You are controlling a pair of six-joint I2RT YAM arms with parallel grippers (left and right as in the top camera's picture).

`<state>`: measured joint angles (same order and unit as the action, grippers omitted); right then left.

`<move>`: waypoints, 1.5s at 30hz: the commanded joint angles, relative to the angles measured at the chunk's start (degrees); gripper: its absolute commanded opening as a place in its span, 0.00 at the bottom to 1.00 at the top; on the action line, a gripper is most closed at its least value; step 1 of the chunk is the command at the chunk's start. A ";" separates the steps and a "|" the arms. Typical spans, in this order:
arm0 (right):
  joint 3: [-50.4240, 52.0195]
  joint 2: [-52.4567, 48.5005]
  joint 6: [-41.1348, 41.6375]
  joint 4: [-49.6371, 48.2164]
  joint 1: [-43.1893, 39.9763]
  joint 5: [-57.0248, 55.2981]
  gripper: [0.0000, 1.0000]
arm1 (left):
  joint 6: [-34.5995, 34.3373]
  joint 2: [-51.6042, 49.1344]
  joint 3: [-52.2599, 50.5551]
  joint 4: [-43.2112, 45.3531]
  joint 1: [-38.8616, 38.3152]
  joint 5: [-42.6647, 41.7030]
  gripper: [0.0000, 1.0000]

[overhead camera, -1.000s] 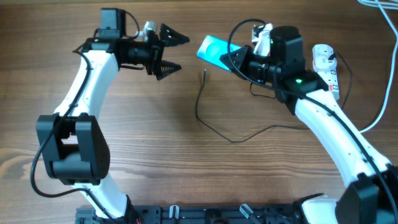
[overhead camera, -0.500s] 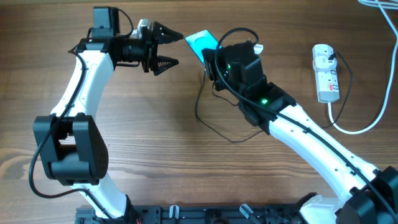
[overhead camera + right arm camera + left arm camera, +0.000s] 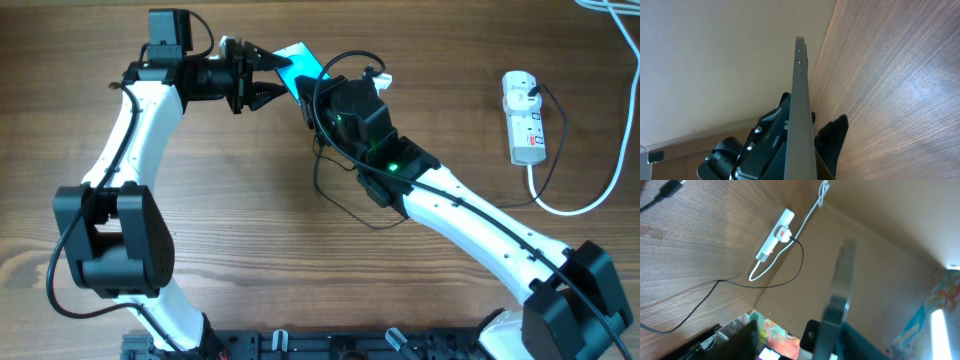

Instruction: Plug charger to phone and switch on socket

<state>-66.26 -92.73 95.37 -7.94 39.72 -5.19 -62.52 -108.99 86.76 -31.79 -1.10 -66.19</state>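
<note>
Above the brown wooden table [image 3: 220,250], the right gripper [image 3: 312,88] clamps the flat cyan-screened phone [image 3: 298,62] beside the spread-jawed left gripper [image 3: 272,80]. Best to seat the left squarely across the phone's flat faces — only then let the right release.

White links [image 3: 137,125], black joints [image 3: 118,240] — likely green LED [image 3: 392,167]

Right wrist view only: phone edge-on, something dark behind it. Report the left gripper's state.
Observer: Overhead, the left gripper is open, beside the phone's end.
Operator: Now locate the socket.
Observer: The socket lies far right, clear of both arms.
Operator: Report the charger.
Observer: The charger runs under the right arm; its tip is hidden.
</note>
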 commanded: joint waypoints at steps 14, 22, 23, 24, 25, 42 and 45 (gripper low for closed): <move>-1.14 -0.50 2.82 -1.05 1.38 2.67 0.04 | -7.02 1.38 0.63 2.54 -1.79 1.81 0.11; -1.14 -0.52 4.24 -1.40 1.68 2.73 0.10 | -11.47 1.38 0.63 9.51 -1.79 2.25 0.04; -1.14 -0.52 4.22 -1.42 1.68 2.71 0.17 | -11.47 1.38 0.63 11.08 -1.79 2.25 0.04; -1.14 -0.52 4.22 -1.42 1.68 2.67 0.23 | -11.45 1.38 0.63 12.81 -1.79 2.27 0.04; -1.14 -0.52 4.00 -1.40 1.68 2.64 0.31 | -11.41 1.38 0.63 13.44 -1.79 2.40 0.04; -1.14 -0.17 -43.17 15.87 -17.38 26.34 0.82 | 32.24 1.36 0.57 -6.38 11.80 4.46 0.04; -1.14 -0.17 -59.56 21.33 -20.31 34.18 0.81 | 40.15 1.36 0.57 -7.72 13.62 -4.83 0.04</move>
<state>-66.70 -92.82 51.18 11.18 20.51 21.08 -33.54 -108.84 86.74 -39.11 11.09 -60.31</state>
